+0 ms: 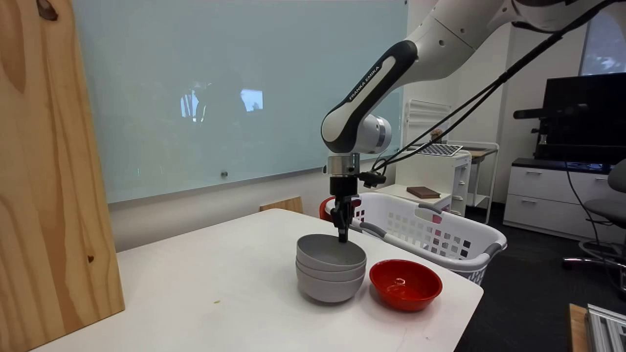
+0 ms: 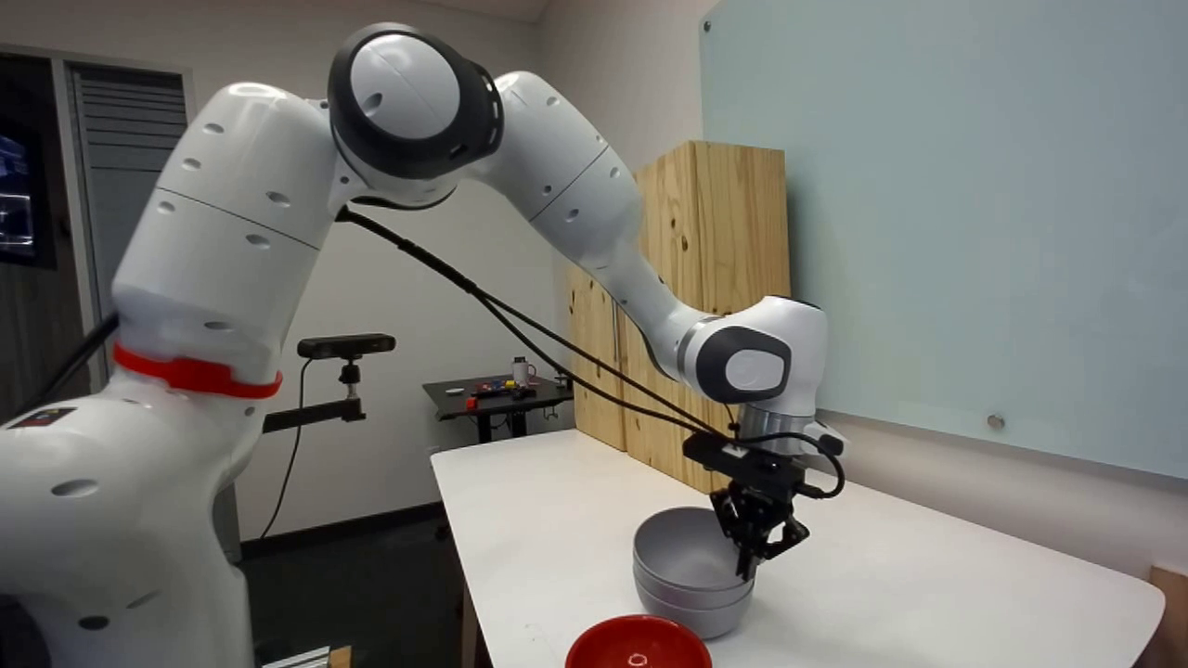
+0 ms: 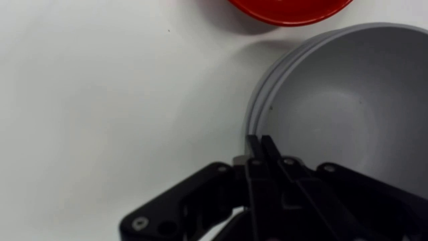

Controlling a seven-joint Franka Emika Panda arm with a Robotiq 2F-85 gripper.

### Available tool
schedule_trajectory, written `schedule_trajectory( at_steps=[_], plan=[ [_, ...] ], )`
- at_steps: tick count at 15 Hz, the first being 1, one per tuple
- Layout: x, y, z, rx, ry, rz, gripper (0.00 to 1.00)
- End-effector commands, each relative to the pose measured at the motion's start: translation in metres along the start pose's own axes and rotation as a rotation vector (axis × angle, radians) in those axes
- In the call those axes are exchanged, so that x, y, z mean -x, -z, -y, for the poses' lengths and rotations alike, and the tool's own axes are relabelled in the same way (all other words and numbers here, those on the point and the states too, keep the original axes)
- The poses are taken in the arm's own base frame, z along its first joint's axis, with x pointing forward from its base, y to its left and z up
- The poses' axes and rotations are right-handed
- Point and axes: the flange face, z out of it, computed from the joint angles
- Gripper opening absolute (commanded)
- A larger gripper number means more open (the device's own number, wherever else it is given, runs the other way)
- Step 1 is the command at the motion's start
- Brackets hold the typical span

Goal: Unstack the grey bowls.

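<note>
The grey bowls (image 1: 331, 288) stand nested in a stack on the white table in both exterior views (image 2: 691, 594); the wrist view (image 3: 334, 117) shows the inside of the top bowl, with lower rims close beside its rim at the left. My gripper (image 1: 343, 239) points down at the stack's edge, also in an exterior view (image 2: 747, 564). In the wrist view its fingertips (image 3: 258, 136) are nearly together with the thin rim of the top grey bowl between them, one finger inside the bowl and one outside. The top bowl still sits in the stack.
A shiny red bowl (image 1: 406, 288) stands close beside the stack, near the table's edge. A white slotted basket (image 1: 401, 225) is beyond that edge. A wooden panel (image 1: 54, 195) stands at the far table side, and a glass board (image 1: 234, 98) hangs on the wall behind.
</note>
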Motion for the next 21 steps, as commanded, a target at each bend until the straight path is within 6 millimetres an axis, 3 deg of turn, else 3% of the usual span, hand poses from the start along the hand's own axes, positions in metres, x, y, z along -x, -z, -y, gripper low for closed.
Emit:
schedule_trajectory(
  at_steps=[1,21],
  plan=[
    [-0.010,-0.015,-0.013,0.006,0.028,0.006,0.01],
    [-0.029,0.021,0.022,0.011,-0.018,-0.019,0.01]
  ],
)
